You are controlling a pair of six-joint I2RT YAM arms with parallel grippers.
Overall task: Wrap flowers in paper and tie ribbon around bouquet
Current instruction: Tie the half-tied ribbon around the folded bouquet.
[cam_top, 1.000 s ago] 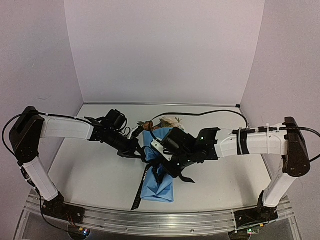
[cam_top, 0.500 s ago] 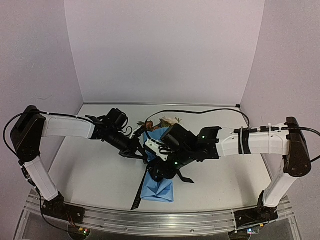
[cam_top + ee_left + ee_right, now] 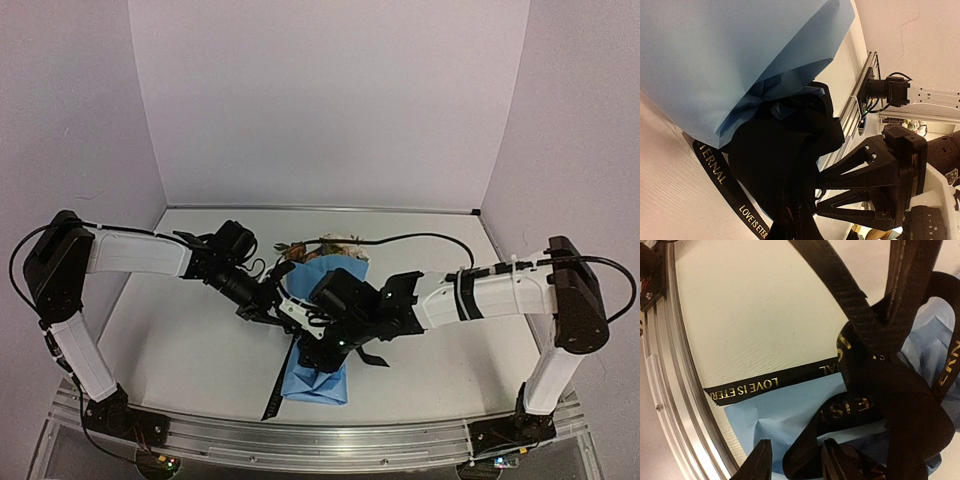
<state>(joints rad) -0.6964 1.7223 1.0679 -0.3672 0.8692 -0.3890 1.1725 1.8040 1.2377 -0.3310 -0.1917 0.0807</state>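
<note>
Wrapping's done: the bouquet (image 3: 318, 378) lies centred on the table (image 3: 180, 340), flowers (image 3: 340, 243) toward 12 o'clock. The ribbon (image 3: 277, 392) loops its waist, unknotted I think, tail toward 7 o'clock. My left end effector (image 3: 268, 300) clenches the ribbon; the right end effector (image 3: 796, 455) is released.

White table (image 3: 180, 340), plain walls (image 3: 330, 100), seemingly lilac

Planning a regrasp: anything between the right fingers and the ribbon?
Nothing visible. In the right wrist view the ribbon loops sit directly ahead of the open right fingers, with one strand between them, lying over the blue paper.
</note>
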